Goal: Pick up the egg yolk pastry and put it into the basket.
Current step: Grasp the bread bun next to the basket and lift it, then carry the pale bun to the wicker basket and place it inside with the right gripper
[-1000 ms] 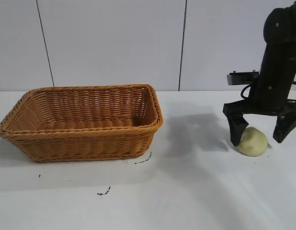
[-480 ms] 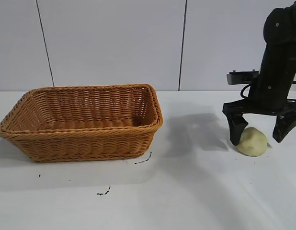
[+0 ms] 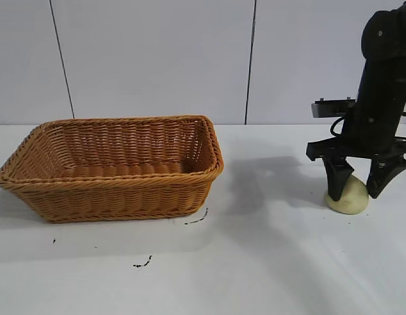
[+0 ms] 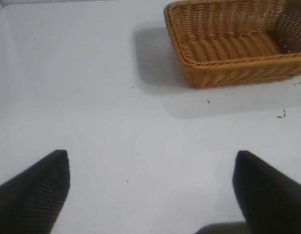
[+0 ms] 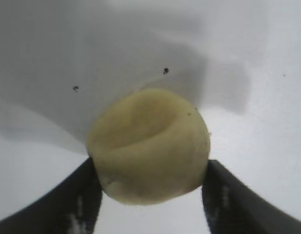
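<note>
Right pincer (image 3: 355, 190) down over the egg yolk pastry (image 3: 348, 195), fingers pressed on both its sides, pinching it; probably the grasp before a lift. Pastry sits on the table (image 3: 269, 262) near the right edge, well apart from the basket (image 3: 111, 167), which stands toward the left edge. Pastry: pale yellow-green, matte, rounded dome with a shallow dimple on top, looks soft, may squash. Left pincer (image 4: 150, 195) spread, idle over bare table away from the basket.
</note>
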Robot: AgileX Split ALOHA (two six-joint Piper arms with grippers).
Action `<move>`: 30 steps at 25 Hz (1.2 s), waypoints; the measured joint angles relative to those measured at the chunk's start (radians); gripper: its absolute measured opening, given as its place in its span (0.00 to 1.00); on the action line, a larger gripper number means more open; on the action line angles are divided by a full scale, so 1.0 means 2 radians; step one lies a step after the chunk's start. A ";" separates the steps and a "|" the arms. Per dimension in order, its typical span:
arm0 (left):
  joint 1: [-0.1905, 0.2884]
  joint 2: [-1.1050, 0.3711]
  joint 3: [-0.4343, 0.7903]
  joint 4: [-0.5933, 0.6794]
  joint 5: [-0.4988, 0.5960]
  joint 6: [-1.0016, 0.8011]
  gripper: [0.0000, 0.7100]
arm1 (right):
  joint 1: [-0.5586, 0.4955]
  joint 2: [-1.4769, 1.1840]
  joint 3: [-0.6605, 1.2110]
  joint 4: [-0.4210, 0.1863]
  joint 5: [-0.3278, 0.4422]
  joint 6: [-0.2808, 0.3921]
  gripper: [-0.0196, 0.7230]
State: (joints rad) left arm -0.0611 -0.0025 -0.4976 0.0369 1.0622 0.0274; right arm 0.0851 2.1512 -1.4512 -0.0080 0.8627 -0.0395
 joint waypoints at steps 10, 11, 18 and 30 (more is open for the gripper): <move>0.000 0.000 0.000 0.000 0.000 0.000 0.98 | 0.000 -0.010 -0.005 -0.005 0.005 -0.002 0.29; 0.000 0.000 0.000 0.000 0.000 0.000 0.98 | 0.000 -0.018 -0.007 -0.005 0.010 -0.002 0.29; 0.000 0.000 0.000 0.000 0.000 0.000 0.98 | 0.000 -0.097 -0.050 -0.007 0.076 -0.002 0.29; 0.000 0.000 0.000 0.000 0.000 0.000 0.98 | 0.064 -0.134 -0.182 0.000 0.158 -0.012 0.17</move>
State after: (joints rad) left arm -0.0611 -0.0025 -0.4976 0.0369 1.0622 0.0274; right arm 0.2131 1.8829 -1.8152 -0.0088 1.1790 -0.0643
